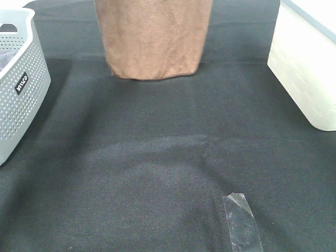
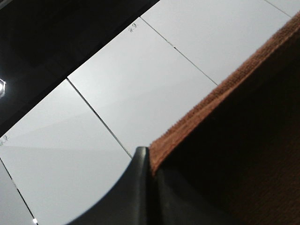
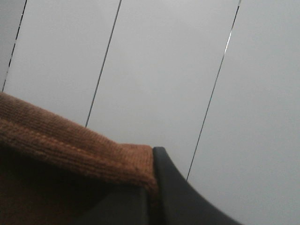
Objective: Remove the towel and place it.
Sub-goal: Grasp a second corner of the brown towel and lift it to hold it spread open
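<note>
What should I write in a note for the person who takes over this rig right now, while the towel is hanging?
Left hand: shut on the edge of the towel.
Right hand: shut on the towel's edge too.
Towel: hangs from both hands over the far side of the black cloth. I cannot tell whether its lower edge touches the cloth.
Nearby: grey basket at left, white bin at right, a strip of tape on the cloth.
Done: towel gripped and raised.
Left: carry it to its place and release. The pictures do not show which place.
</note>
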Controlling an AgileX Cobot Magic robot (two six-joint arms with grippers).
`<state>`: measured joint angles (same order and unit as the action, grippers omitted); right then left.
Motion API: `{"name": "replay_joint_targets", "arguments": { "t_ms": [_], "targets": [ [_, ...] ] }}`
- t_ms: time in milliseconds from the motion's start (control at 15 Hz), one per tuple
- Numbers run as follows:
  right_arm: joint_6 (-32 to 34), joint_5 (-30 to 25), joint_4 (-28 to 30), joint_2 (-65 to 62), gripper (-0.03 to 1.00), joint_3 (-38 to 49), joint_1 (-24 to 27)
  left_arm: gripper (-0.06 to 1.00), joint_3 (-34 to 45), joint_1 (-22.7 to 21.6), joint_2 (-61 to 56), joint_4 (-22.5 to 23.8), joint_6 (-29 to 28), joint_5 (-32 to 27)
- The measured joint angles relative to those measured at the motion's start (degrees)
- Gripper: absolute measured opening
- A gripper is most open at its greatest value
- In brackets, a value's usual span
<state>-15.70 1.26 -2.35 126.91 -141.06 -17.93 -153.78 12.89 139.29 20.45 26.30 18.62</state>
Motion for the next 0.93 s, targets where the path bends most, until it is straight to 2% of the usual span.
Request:
{"name": "replay_joint_targets", "arguments": {
  "t_ms": [133,333,400,533,800,933],
  "targets": [
    [0.00,-1.78,-0.06,0.00,0.01,0.00,0.00,0.00,0.00,0.00,0.00,0.00,-0.46,-1.60],
    [0.00,-7.28,-0.17,0.00,0.01,0.00,0.00,0.00,0.00,0.00,0.00,0.06,-4.76,-5.96],
    [0.74,-15.01,-1.43,-0.11,0.01,-0.06,0.29,0.00,0.00,0.52,0.00,-0.06,-9.74,-14.50],
    [2.64,-25.04,-2.52,-0.69,0.01,-0.11,0.80,0.00,0.00,2.29,0.00,-3.21,-12.89,-30.08],
    [4.41,-46.75,-3.72,-2.69,0.01,-0.11,1.43,0.00,0.00,5.61,-0.97,-10.31,-13.64,-64.69],
    [4.47,-55.58,-4.81,-3.38,0.01,-0.11,1.43,0.00,-0.06,6.30,-3.09,-11.97,-13.92,-78.44]
  ]
}}
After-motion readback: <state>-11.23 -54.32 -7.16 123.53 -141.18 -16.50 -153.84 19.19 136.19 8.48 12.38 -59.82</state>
